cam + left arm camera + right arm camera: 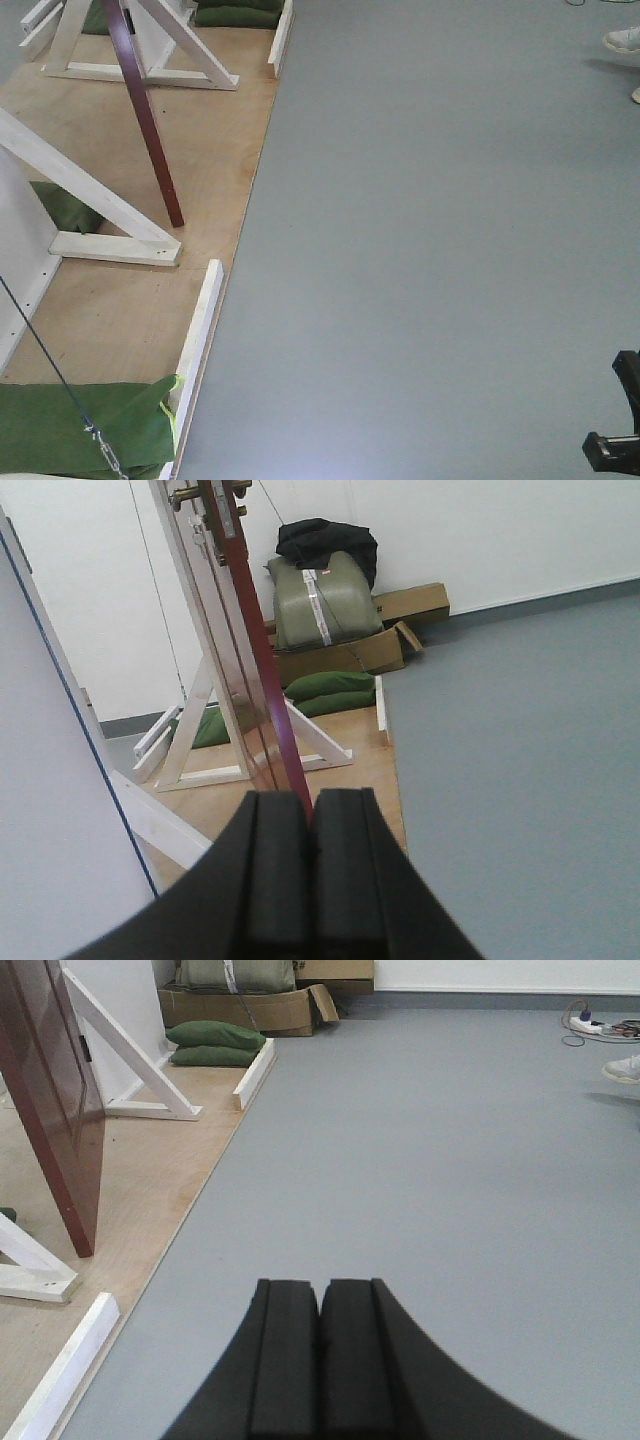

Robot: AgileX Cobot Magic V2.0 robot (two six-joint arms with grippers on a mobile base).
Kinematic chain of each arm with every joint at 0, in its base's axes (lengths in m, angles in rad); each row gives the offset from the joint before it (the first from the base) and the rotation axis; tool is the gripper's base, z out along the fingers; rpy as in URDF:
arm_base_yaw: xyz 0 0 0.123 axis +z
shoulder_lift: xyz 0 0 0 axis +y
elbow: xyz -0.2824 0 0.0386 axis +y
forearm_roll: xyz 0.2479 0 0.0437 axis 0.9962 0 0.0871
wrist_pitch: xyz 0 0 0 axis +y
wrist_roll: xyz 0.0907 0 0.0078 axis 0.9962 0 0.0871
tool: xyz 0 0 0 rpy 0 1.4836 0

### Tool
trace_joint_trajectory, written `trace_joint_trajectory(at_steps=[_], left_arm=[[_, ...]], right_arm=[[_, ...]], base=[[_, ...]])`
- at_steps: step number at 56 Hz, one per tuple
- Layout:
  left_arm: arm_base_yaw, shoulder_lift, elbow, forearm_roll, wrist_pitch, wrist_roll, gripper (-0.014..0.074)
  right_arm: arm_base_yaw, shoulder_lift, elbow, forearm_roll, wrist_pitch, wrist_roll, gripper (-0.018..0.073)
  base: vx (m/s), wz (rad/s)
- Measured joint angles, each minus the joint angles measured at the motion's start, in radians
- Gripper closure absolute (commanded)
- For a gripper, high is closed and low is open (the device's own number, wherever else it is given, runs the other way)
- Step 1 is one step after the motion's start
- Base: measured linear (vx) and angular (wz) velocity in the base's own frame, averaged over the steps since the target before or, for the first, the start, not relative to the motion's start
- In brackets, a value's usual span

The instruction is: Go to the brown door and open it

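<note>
closest in, both grippers are doing nothing: the left gripper (pixel 312 810) has its black pads pressed flat together with nothing between them, and the right gripper (pixel 320 1295) is shut and empty in the same way, hanging over bare grey floor (pixel 450 1160).

just past them, to the robot's left, a low white batten (pixel 60 1380) edges the plywood platform (pixel 160 1190). the brown door (pixel 264 680) stands on that platform, well apart from either gripper. the left wrist sees it edge-on, and from the right wrist its glossy face looks angled out from the frame, so i'd judge it already partly open. its brass handle (pixel 190 494) and silver latch plate (pixel 228 515) sit high up, nowhere near the fingers.

beyond the door there's a white brace (pixel 130 1060), then green sandbags (pixel 215 1042) and a cardboard box (pixel 250 1008) against the wall. far off to the right, someone's shoe (pixel 622 1068) is on the floor.

what worries me is the approach. the base could bump the batten or a brace foot as it closes in. a thin taut wire (pixel 45 350) runs near the front corner and could snag an arm. with the pads together, any push on that slick door edge could slide off, and a swinging door might knock the left arm lined up with it.
</note>
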Motion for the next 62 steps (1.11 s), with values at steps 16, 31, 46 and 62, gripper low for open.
trace_joint_trajectory(at_steps=[16,31,46,62], left_arm=[[0.000,0.000,0.000,0.000,0.000,0.000,0.0603],[0.000,0.000,0.000,0.000,0.000,0.000,0.0603],[0.000,0.000,0.000,0.000,0.000,0.000,0.0603],[0.000,0.000,0.000,0.000,0.000,0.000,0.0603]], right_arm=[[0.000,0.000,0.000,0.000,0.000,0.000,0.0559],[0.000,0.000,0.000,0.000,0.000,0.000,0.0559],[0.000,0.000,0.000,0.000,0.000,0.000,0.0559],[0.000,0.000,0.000,0.000,0.000,0.000,0.0559]], base=[[0.00,0.00],[0.00,0.00],[0.01,0.00],[0.05,-0.07]])
